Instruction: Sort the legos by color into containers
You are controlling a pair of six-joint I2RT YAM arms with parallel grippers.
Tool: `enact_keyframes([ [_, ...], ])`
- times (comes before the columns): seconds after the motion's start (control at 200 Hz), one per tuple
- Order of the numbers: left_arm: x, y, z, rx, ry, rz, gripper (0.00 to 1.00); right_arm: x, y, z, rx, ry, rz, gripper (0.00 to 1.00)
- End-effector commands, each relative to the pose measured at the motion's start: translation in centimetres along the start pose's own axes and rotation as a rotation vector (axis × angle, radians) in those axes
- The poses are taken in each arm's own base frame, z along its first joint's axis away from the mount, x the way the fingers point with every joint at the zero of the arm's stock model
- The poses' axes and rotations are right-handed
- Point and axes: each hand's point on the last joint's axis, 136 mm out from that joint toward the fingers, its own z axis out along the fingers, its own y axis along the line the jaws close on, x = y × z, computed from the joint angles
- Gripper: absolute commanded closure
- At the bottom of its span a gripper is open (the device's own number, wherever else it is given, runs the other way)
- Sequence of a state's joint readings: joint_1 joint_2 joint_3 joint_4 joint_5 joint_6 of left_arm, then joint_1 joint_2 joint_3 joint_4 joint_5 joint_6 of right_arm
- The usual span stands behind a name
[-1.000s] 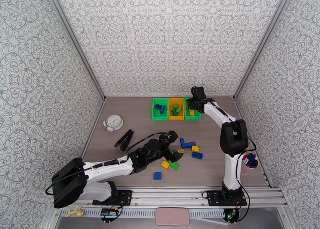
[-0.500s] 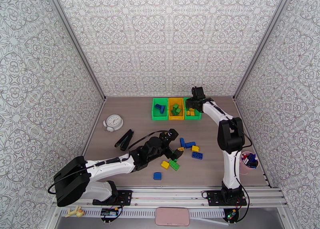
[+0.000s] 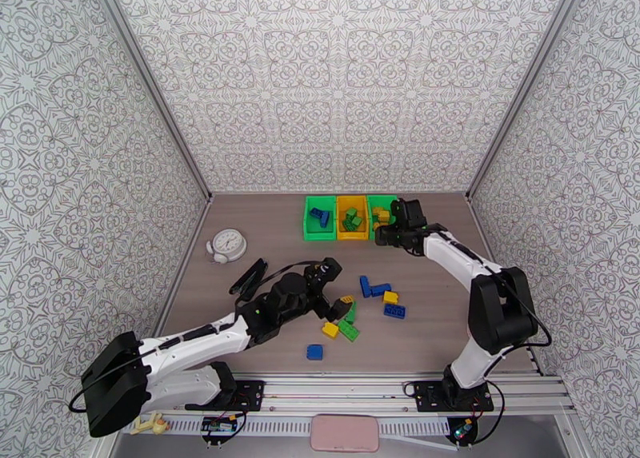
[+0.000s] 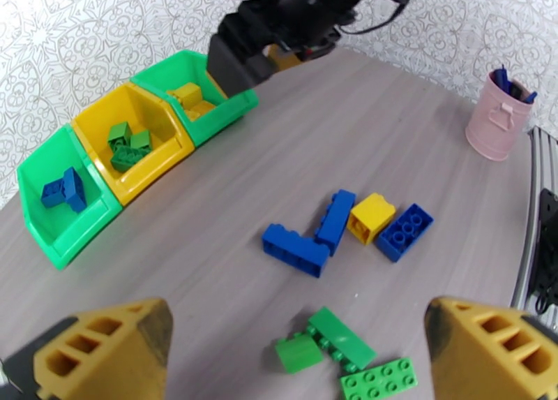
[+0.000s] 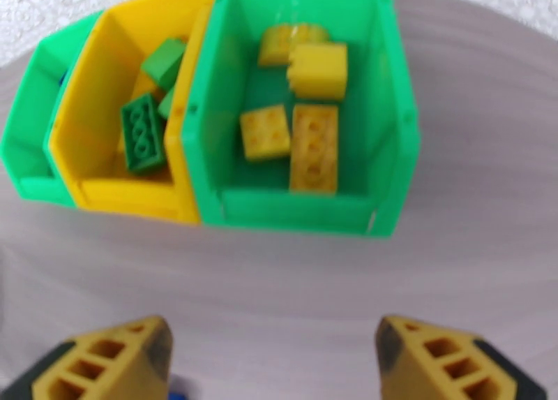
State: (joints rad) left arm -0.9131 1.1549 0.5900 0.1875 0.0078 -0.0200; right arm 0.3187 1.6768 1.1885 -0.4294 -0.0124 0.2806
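Containers (image 5: 400,136): smooth glossy plastic, light sheen on rims. Legos (image 4: 370,216): hard plastic, smooth, studded tops. Counter (image 4: 390,129): matt grey wood-grain. Pink cup (image 4: 494,122): smooth, satin finish.

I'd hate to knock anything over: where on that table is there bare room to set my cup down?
Bare wood lies between the clock and the bins, and along the near edge right of the lone blue brick. The middle is crowded: loose bricks beside the left arm, its jaws open.
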Motion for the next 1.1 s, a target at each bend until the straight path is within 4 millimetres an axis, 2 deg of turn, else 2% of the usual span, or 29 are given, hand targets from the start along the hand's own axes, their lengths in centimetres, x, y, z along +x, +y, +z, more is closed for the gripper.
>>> enact_keyframes([
  [0.0, 2.2, -0.1, -1.2, 0.025, 0.073, 0.021, 0.00, 4.0, 2.5, -0.7, -0.046, 0.084, -0.007, 0.19],
  [0.16, 3.2, -0.4, -2.5, 0.043, 0.130, 0.054, 0.00, 7.9, 5.6, -0.8, -0.090, 0.184, -0.094, 0.19],
  [0.3, 3.5, -0.5, -3.1, 0.049, 0.148, 0.067, 0.00, 9.6, 7.6, 0.3, -0.072, 0.248, -0.205, 0.19],
  [0.505, 3.3, -0.6, -3.4, 0.044, 0.136, 0.063, 0.00, 11.6, 7.7, 3.2, -0.057, 0.353, -0.206, 0.22],
  [0.62, 3.5, -1.1, -3.3, 0.060, 0.146, 0.076, 0.00, 12.4, 7.5, 4.1, -0.040, 0.390, -0.213, 0.25],
  [0.775, 3.6, -1.3, -3.2, 0.065, 0.148, 0.084, 0.00, 12.7, 7.3, 4.5, -0.030, 0.405, -0.213, 0.39],
  [0.9, 3.5, -1.3, -3.0, 0.063, 0.140, 0.085, 0.00, 12.5, 7.4, 4.3, -0.030, 0.397, -0.207, 0.55],
  [1.035, 3.3, -1.2, -2.7, 0.053, 0.122, 0.070, 0.00, 11.5, 7.6, 3.6, -0.034, 0.364, -0.202, 0.71],
  [1.095, 3.1, -1.0, -2.6, 0.045, 0.110, 0.061, 0.00, 10.5, 8.0, 3.0, -0.042, 0.331, -0.202, 0.74],
])
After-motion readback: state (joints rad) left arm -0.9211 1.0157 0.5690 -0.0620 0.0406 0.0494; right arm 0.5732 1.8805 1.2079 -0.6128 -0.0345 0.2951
